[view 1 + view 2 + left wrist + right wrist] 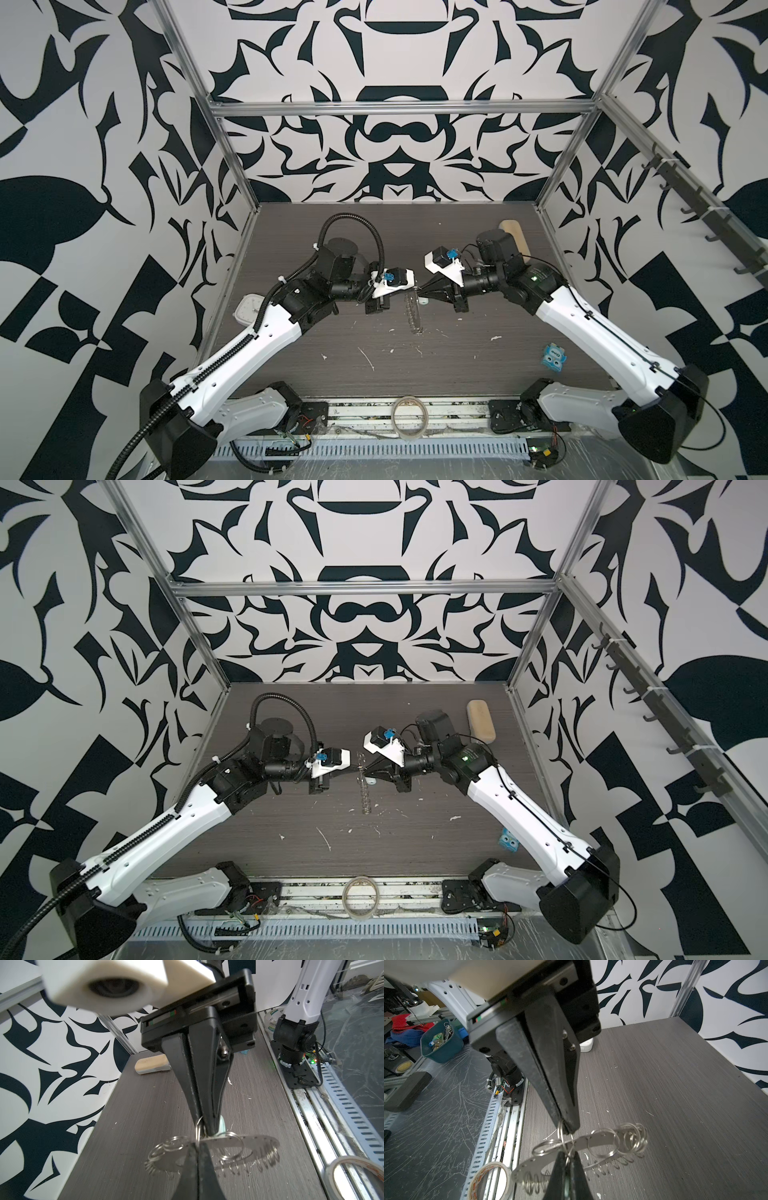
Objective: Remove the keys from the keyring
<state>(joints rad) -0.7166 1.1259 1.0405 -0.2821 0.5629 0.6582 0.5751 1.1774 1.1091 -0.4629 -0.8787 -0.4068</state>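
Observation:
The keyring (pixel 247 1142), a flat grey perforated disc fringed with wire loops, hangs in the air between both grippers; in both top views it shows edge-on (pixel 412 313) (pixel 363 791). My left gripper (pixel 198 1144) (pixel 409 289) is shut on the disc's rim where a wire loop passes through. From the opposite side, my right gripper (pixel 566 1154) (pixel 418 288) is shut on a pale-headed key by that rim. The keys show only as a pale tag (pixel 222 1126) (pixel 423 302) beside the right fingertips; the metal blade is hidden.
A tape roll (pixel 409 417) (pixel 490 1180) lies on the front rail. At the back right lies a tan block (pixel 517 241) (pixel 151 1064). A white device (pixel 249 311) sits at the left edge and a blue toy (pixel 552 357) at the right. White scraps (pixel 368 359) dot the table.

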